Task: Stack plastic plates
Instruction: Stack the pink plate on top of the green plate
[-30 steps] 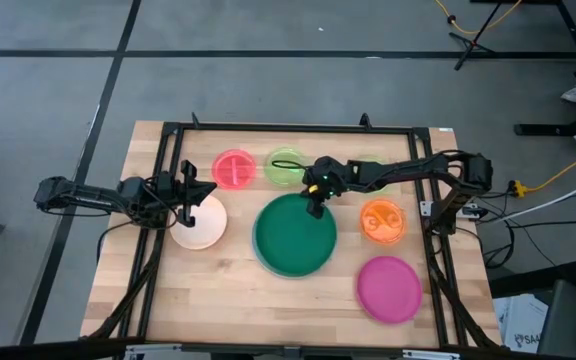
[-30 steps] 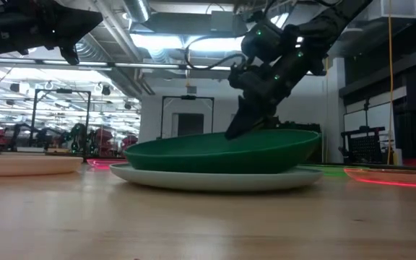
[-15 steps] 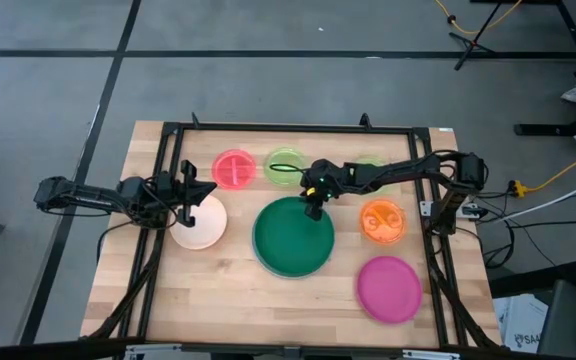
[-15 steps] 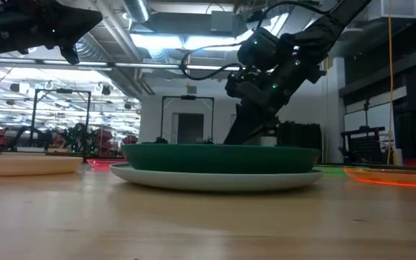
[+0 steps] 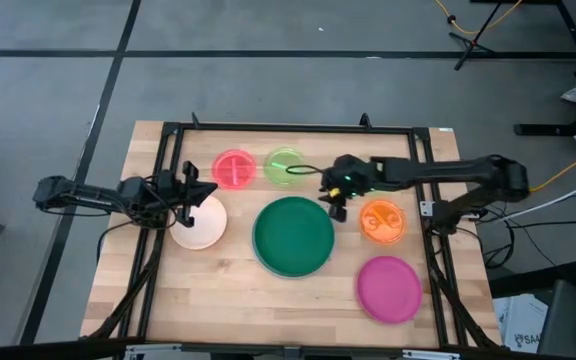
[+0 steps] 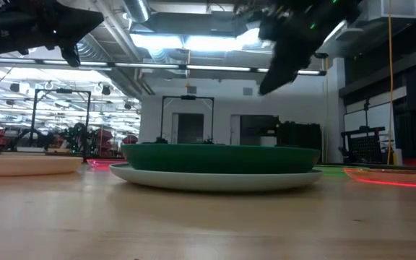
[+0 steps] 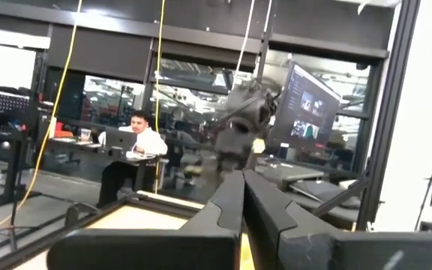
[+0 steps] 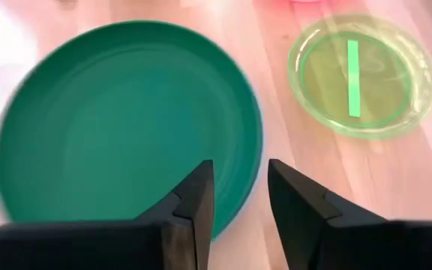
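Observation:
The large dark green plate (image 5: 294, 236) lies level on a pale plate (image 6: 215, 178), nested in it, at the table's middle. My right gripper (image 5: 335, 205) hovers open above the green plate's far right rim (image 8: 246, 112), its fingers (image 8: 197, 199) touching nothing; in the low view it hangs well above the plate (image 6: 279, 66). My left gripper (image 5: 200, 190) waits shut over the cream-pink plate (image 5: 199, 222) at the left. The red plate (image 5: 234, 168), lime green plate (image 5: 286, 166), orange plate (image 5: 382, 221) and magenta plate (image 5: 389, 289) lie flat on the table.
A black metal frame (image 5: 288, 129) runs along the table's far edge and sides. Bare wood lies at the near left (image 5: 198, 300). A person sits at a desk in the room beyond (image 7: 137, 146).
My right gripper has opened and let go of the green plate's far right rim, then risen and moved toward the table's right edge. The green plate, tilted a second ago with that rim raised, has dropped level onto the pale plate.

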